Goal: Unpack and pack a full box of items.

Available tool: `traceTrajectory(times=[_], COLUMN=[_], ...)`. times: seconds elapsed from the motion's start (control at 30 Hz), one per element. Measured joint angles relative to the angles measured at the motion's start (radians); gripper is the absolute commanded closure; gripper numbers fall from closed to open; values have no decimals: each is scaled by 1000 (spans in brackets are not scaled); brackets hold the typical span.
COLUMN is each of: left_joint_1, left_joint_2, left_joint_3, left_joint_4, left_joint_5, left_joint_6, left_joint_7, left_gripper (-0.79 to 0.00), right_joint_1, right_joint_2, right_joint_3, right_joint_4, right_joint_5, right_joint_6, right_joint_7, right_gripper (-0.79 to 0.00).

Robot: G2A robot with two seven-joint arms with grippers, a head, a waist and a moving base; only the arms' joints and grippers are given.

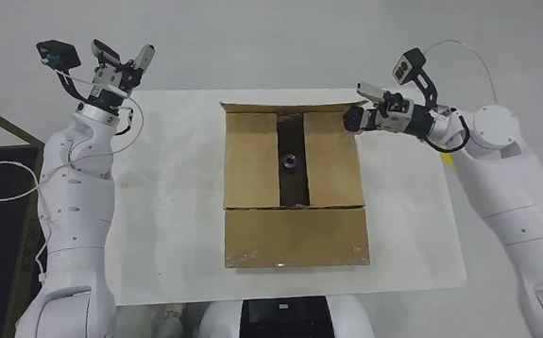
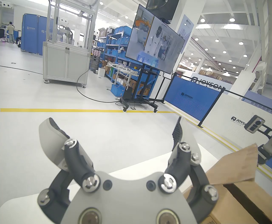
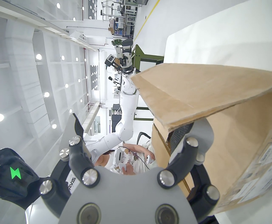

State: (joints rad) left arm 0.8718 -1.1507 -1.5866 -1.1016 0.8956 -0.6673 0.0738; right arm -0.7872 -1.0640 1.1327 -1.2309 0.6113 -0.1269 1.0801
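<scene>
A cardboard box stands in the middle of the white table. Its two side flaps lie nearly closed, and the dark gap between them shows a small round item. The near flap is folded out flat, while the far flap stands raised. My right gripper is open at the box's far right corner, and in the right wrist view one finger sits just under the far flap's edge. My left gripper is open and holds nothing, off the table's far left corner.
Bare table surface lies to the left of the box and in a narrower strip to its right. A dark surface in a green frame stands beyond the table's left edge, and a white cable loop hangs from my left arm.
</scene>
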Motion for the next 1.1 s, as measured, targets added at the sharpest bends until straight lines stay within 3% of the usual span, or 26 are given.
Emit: traceTrajectory(times=[0.57,1.1], left_joint_1=[0,0], left_joint_2=[0,0], left_joint_3=[0,0], left_joint_4=[0,0], left_joint_5=[0,0], left_joint_6=[0,0], left_joint_7=[0,0], left_gripper=[-785,-785], right_joint_1=[158,158], right_joint_2=[-65,-65], right_joint_3=[-106,-106], right_joint_4=[206,205], right_joint_5=[39,38], right_joint_6=[-89,-89], right_joint_7=[-46,-47], right_gripper=[-785,-785])
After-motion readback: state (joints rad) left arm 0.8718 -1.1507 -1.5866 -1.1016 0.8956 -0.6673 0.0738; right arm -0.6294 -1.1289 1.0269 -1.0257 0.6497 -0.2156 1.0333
